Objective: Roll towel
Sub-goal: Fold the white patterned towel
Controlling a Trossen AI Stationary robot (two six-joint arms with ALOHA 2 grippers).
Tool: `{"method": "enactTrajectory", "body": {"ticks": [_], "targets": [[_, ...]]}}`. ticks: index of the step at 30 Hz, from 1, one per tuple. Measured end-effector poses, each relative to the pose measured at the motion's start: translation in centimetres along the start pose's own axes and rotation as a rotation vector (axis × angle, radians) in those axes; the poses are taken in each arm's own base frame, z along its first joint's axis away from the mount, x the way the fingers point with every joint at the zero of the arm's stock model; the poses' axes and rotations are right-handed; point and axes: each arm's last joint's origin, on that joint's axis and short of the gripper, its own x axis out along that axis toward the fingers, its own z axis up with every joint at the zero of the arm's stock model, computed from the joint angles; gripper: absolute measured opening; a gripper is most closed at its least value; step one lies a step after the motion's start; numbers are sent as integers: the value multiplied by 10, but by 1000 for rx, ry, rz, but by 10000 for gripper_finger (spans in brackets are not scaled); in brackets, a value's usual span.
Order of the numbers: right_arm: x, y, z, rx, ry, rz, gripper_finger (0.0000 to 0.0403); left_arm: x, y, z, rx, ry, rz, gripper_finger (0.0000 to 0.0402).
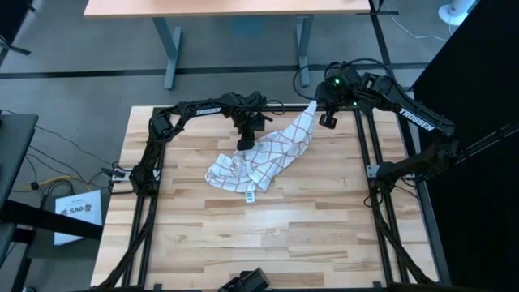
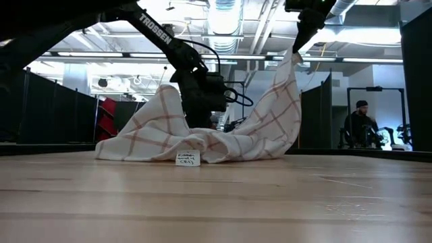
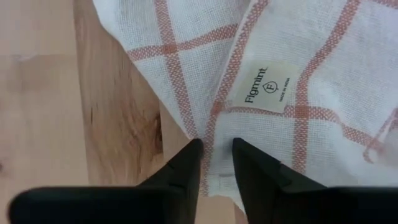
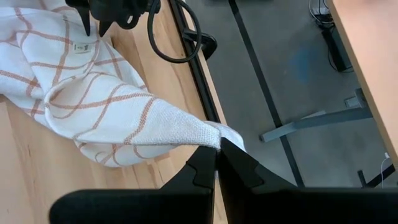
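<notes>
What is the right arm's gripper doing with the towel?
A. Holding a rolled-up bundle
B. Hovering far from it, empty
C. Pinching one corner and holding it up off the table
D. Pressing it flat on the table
C: the right gripper is shut on a corner of the towel, which hangs up from the table in the low view.

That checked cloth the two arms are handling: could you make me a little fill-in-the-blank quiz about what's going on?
1. The right gripper pinches one ____ of the thin white towel with reddish-brown check lines and holds it in the air.
2. The left gripper has its fingertips at the towel's ____.
3. The rest of the towel lies crumpled on the ____ table.
4. A person shows in the ____ view.

Missing words: corner; edge; wooden; low
</notes>
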Motion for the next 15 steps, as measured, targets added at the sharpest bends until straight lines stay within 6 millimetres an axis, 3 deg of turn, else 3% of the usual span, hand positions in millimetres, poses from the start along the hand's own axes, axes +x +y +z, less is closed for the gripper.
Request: {"method": "enactTrajectory", "body": {"ticks": [7,12,15], "targets": [[0,-2,-1,6,3,-5,0,0,-1,-1,16,8,-4,7],[0,-2,-1,0,4,-6,0,-2,-1,-1,8,25,-7,1],[0,-2,-1,-2,4,-6,0,-17,-5,2,-13,104,-9,1]]}}
